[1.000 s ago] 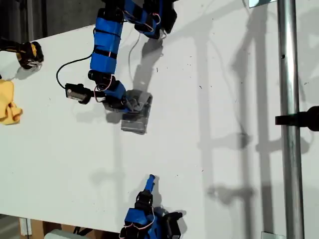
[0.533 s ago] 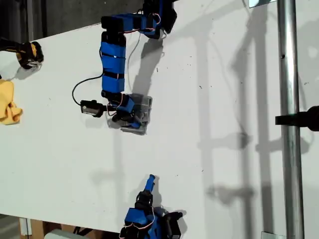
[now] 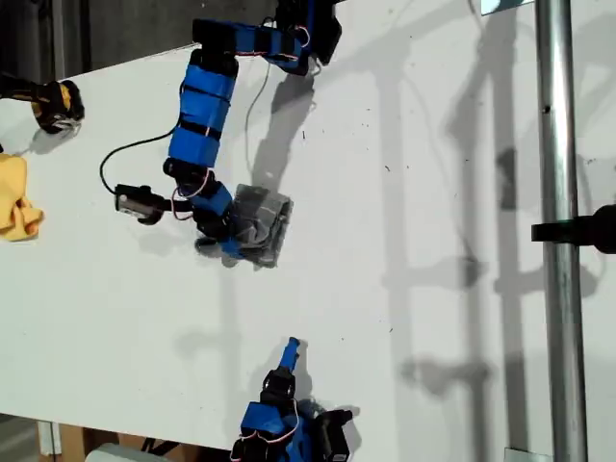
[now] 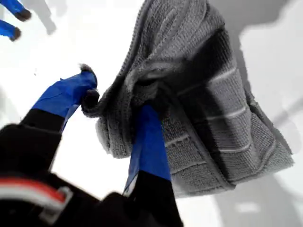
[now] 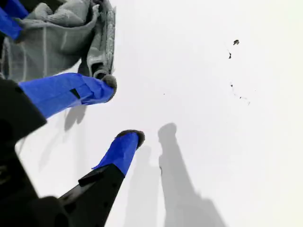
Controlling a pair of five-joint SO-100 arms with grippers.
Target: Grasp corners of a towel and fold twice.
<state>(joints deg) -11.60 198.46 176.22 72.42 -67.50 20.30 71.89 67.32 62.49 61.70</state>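
Note:
The towel (image 3: pixel 264 221) lies folded small and bunched on the white table, near the middle of the exterior view; its grey weave and white stripes show close up in the first wrist view (image 4: pixel 213 109). My first gripper (image 3: pixel 228 237) is at its edge toward the exterior view's left, part open at a gathered fold of the towel (image 4: pixel 118 97). No corner can be told apart in the bunch. My second gripper (image 3: pixel 292 346) rests near the table's lower edge in the exterior view, open (image 5: pixel 120 111) with nothing between its fingers, apart from the towel (image 5: pixel 52 47).
A small yellow cloth (image 3: pixel 14 197) and a black-and-yellow object (image 3: pixel 56 104) sit at the exterior view's left edge. A metal pole (image 3: pixel 558 241) runs down the exterior view's right side. A black cable (image 3: pixel 115 159) loops from the first arm.
My first gripper moved onto the towel, then swung back toward the exterior view's left, bunching the cloth. The second arm has not moved.

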